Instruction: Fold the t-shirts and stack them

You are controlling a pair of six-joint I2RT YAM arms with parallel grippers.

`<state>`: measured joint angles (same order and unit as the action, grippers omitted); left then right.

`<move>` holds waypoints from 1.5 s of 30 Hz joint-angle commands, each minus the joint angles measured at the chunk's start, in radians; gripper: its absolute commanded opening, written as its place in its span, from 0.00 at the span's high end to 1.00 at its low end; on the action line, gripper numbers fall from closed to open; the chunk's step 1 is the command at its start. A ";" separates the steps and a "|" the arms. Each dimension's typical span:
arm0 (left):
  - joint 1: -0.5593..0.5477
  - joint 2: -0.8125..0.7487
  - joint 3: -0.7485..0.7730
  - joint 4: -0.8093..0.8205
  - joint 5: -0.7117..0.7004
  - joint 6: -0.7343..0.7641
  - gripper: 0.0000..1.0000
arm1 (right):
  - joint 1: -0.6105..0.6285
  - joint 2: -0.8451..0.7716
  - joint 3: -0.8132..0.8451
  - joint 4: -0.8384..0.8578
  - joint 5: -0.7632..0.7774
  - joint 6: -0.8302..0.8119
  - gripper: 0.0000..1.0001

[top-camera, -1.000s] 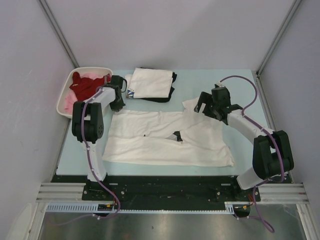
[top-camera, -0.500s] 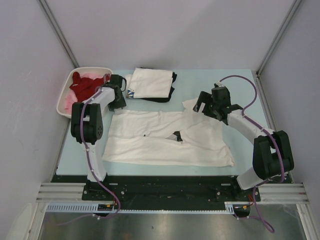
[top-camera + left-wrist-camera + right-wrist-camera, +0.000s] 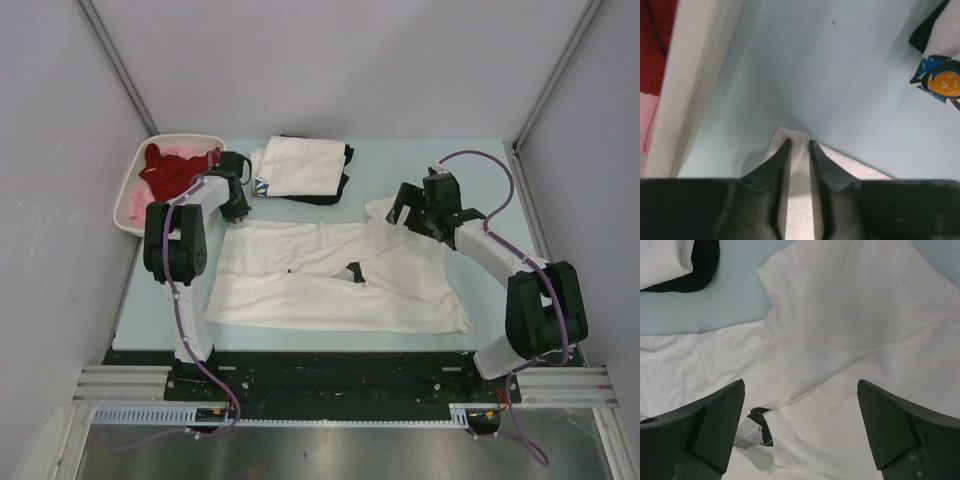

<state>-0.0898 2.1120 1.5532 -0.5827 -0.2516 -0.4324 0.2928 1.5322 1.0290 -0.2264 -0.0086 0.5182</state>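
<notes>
1. The left gripper [image 3: 799, 145] has its jaws nearly together, a corner of the spread cream-white t-shirt [image 3: 330, 275] lying in the narrow slit between them — whether they actually pinch it cannot be told.
2. In the top view that left gripper [image 3: 236, 200] sits at the upper left, between the white basin [image 3: 128, 200] and the folded stack [image 3: 300, 168].
3. The right gripper [image 3: 800, 405] stands wide open and holds nothing, above the spread shirt's upper right part.
4. The spread shirt lies flat across the middle of the pale blue table [image 3: 420, 165].
5. The folded stack — a cream-white shirt over a black one [image 3: 346, 170] — sits at upper centre.
6. The basin holds a dark red shirt [image 3: 172, 168] on a pink one [image 3: 135, 205].
</notes>
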 commanded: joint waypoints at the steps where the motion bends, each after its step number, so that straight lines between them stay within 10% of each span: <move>1: 0.032 0.045 -0.004 -0.005 0.018 0.011 0.81 | 0.005 -0.012 0.016 0.009 0.001 -0.015 0.00; 4: 0.036 0.048 -0.005 -0.003 0.028 0.012 1.00 | 0.009 -0.015 0.016 0.009 0.001 -0.012 0.00; 18: 0.038 -0.164 -0.064 0.029 0.152 -0.034 1.00 | -0.087 -0.032 0.019 0.061 0.053 0.016 0.00; 45: 0.041 -0.349 -0.188 0.063 0.192 -0.080 1.00 | -0.185 0.522 0.440 0.174 0.036 -0.057 0.17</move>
<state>-0.0544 1.8263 1.3705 -0.5323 -0.0673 -0.5064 0.1089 2.0037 1.3724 -0.0841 0.0116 0.4908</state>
